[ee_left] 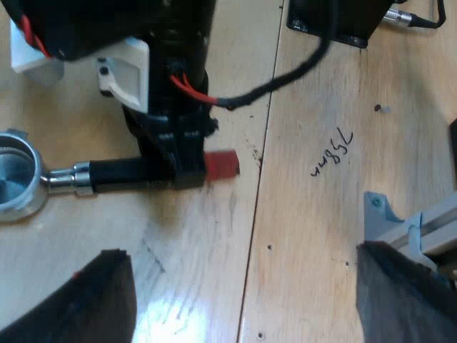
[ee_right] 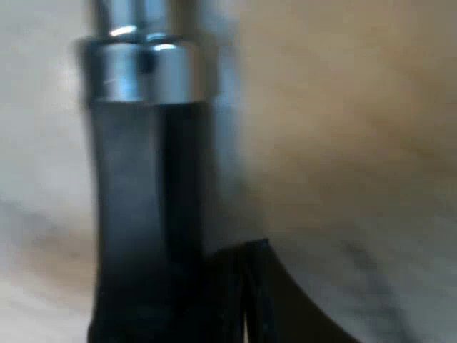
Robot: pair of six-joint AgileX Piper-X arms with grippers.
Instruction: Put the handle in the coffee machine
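Pick-up step: right gripper clamped on the holder lying on the table, left gripper wide open nearby. Next, probably, a firm, level lift.

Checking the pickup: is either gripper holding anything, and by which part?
Right gripper sits at the holder's dark handle beside the red end; a closed grip cannot be told. Left gripper holds nothing.

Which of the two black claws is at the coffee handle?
The right gripper: it sits at the dark handle, beside its red end. The left gripper hangs open, apart, above the table.
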